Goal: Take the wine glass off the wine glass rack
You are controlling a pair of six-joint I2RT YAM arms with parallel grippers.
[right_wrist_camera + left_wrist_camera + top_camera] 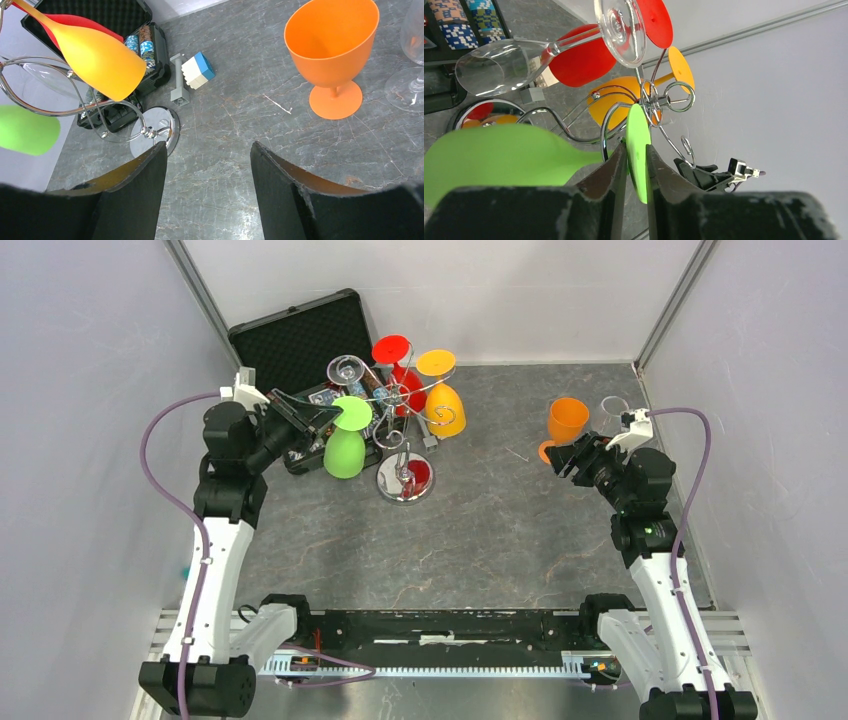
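The left claw (636, 152) pinches the flat foot of the green wine glass (499, 155), which hangs bowl-down, stem near upright, on the near-left hook of the wine glass rack (405, 480); the right claw (207, 155) gapes wide, well apart at right.

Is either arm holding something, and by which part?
The left gripper pinches the green plastic wine glass by its round foot; the right gripper holds nothing.

A robot lab cell: plain white panel walls (80, 390) on metal posts (200, 290) enclose a grey table (500, 530).
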